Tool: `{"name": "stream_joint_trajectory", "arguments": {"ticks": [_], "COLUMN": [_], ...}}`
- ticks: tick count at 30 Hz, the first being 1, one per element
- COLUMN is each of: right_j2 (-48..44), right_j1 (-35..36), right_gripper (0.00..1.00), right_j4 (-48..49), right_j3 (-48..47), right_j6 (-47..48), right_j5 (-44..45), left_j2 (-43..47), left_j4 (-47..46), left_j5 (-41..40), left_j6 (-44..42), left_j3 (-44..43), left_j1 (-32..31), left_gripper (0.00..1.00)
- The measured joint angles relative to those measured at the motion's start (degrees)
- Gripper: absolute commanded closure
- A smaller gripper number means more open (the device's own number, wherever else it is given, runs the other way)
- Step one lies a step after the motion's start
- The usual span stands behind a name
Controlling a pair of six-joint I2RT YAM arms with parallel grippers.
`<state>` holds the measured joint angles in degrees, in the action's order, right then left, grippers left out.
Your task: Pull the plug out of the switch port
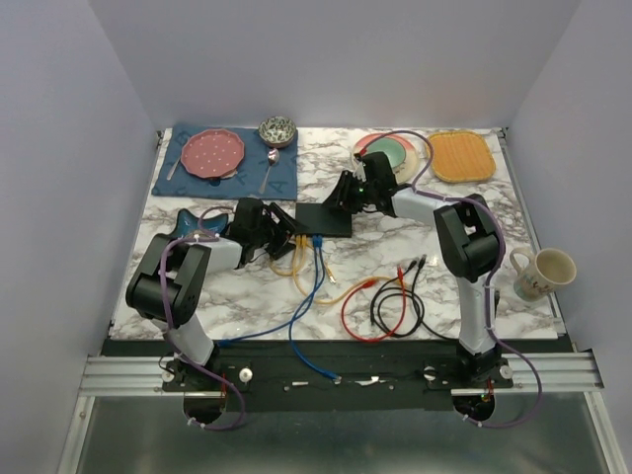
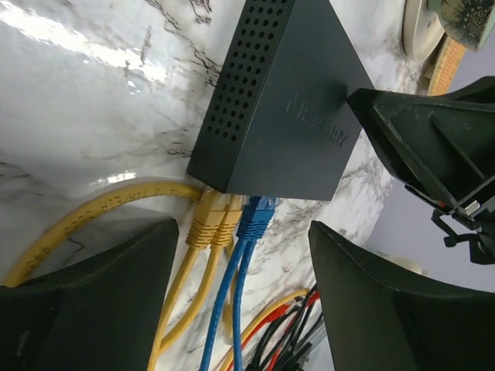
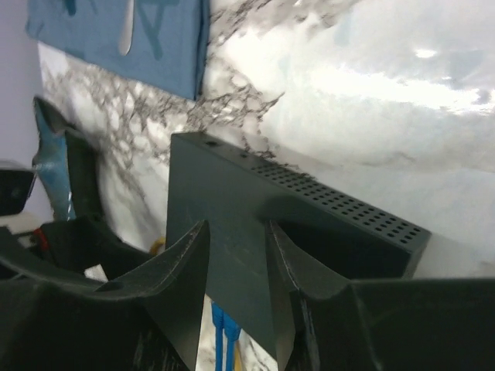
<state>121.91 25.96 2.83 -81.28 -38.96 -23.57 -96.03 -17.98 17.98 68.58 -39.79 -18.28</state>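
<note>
The switch, a flat matte-black box, lies mid-table. Along its near edge two yellow plugs and two blue plugs sit side by side in the ports. My left gripper is open, its wide-apart fingers flanking the cables just short of the plugs. Seen from above, the left gripper is at the switch's near-left corner. My right gripper hovers at the switch's top, jaws partly apart with nothing between them. One finger appears to touch the lid.
Loose red, black and yellow cables lie near the front. A dark blue star-shaped dish sits left of the left gripper. A blue mat with a pink plate, a bowl, stacked plates, an orange mat and a mug ring the table.
</note>
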Motion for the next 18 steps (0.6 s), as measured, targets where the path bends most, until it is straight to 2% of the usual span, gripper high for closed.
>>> {"name": "stream_joint_trajectory", "arguments": {"ticks": [6,12,18], "right_j2": [0.07,-4.44,-11.76], "right_j1": [-0.02,-0.02,-0.02], "right_gripper": [0.56,0.57,0.57], "right_j4": [0.28,1.16,2.95], "right_j3": [0.42,8.22,16.87], "right_j6": [0.04,-0.11,-0.87], "right_j5": [-0.90,-0.04,1.62], "left_j2": [-1.75,-2.58,-4.02], "left_j4": [-0.81,-0.96,-1.88], "left_j5": [1.40,1.88,3.10], "left_j6": [-0.04,-1.18,-1.77], "left_j3": [-0.98,-1.38,-1.95], "left_j1": [-1.55,-4.00,-7.61], "left_gripper": [0.36,0.56,0.65]}}
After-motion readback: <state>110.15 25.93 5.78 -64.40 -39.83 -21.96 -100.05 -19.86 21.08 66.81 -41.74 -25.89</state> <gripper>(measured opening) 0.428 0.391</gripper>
